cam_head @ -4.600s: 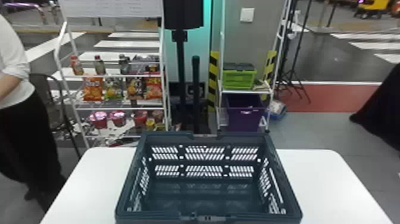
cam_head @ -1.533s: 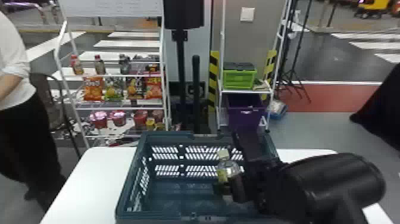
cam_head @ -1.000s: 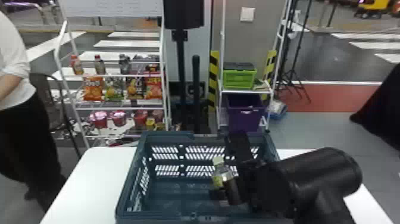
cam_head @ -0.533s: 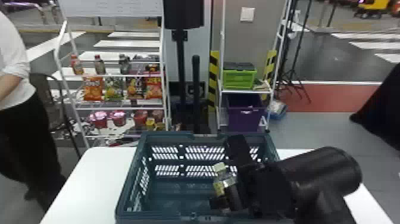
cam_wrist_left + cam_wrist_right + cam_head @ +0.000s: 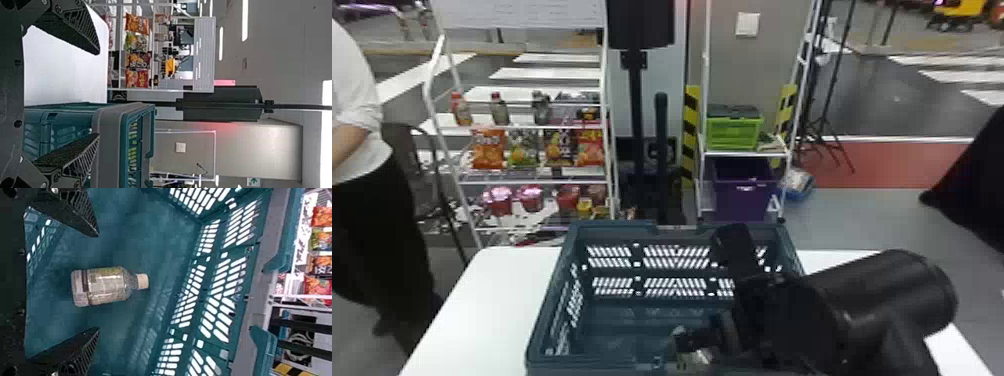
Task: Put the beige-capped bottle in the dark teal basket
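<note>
My right gripper [image 5: 702,340] is low inside the dark teal basket [image 5: 614,325], at its right half, in the head view. The bottle [image 5: 696,358] shows partly beneath it, near the basket's front wall. In the right wrist view the clear bottle [image 5: 107,286] with its beige cap [image 5: 142,281] is against the basket's floor. It lies within the span of the right gripper [image 5: 98,282], whose fingers stand wide apart, touching neither side of it. My left gripper [image 5: 98,94] is parked open with nothing between its fingers, beside the basket [image 5: 58,129].
The basket stands on a white table [image 5: 497,295], whose top is bare on the left. Behind are a snack rack [image 5: 532,175], a black post [image 5: 634,115] and a shelf with a green crate [image 5: 732,131]. A person stands at the far left.
The right gripper has opened and let go of the bottle, which has gone from upright in its grip down to the basket's floor. The right arm is otherwise nearly where it was half a second ago.
</note>
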`<move>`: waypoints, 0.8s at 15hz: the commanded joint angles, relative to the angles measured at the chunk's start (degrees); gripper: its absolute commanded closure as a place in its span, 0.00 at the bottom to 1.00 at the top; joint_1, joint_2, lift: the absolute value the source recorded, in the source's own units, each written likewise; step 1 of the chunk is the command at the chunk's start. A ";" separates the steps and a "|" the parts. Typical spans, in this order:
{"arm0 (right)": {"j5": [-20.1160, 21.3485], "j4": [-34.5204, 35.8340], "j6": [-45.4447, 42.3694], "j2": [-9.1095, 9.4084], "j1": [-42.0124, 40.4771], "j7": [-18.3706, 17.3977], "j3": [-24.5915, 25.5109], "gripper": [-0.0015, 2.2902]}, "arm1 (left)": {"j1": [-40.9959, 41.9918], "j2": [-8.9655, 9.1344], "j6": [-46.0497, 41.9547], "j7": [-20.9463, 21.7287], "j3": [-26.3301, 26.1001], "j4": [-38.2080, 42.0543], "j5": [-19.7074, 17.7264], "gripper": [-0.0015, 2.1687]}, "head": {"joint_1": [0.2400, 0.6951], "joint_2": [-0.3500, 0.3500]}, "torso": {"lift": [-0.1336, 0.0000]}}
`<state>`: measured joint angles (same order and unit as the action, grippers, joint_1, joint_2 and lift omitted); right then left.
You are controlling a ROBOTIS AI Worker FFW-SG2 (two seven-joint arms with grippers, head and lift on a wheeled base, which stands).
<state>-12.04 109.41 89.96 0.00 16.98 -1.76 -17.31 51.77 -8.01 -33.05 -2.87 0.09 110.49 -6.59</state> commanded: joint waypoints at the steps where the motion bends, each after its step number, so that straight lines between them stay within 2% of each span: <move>1: 0.09 5.03 0.12 0.05 -2.31 0.00 0.52 0.01 | 0.27 0.01 -1.09 -0.03 0.00 0.08 0.00 0.07 | 0.57 0.50 | 1.00; 3: 0.26 9.77 -7.91 0.05 -6.44 0.35 1.23 0.02 | 0.62 0.01 -2.15 -0.03 0.00 -0.10 0.00 0.07 | 0.57 0.50 | 1.00; 8: 0.09 18.83 -28.48 -6.77 -20.15 3.69 5.27 0.02 | 0.88 0.01 -2.50 -0.03 -0.35 -0.01 0.00 0.07 | 0.57 0.50 | 1.00; 10: 0.18 21.46 -36.56 -8.53 -27.36 3.78 7.64 0.02 | 0.97 0.10 -2.67 -0.03 -0.53 0.08 0.27 0.07 | 0.57 0.50 | 1.00; 12: 0.35 22.52 -49.39 -9.40 -34.56 3.87 9.49 0.02 | 1.06 0.27 -2.85 -0.03 -0.61 -0.10 0.35 0.07 | 0.57 0.50 | 1.00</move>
<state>-11.87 130.87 49.75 -8.68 -12.15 2.03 -9.30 52.77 -7.84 -35.80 -2.90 -0.48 110.53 -6.30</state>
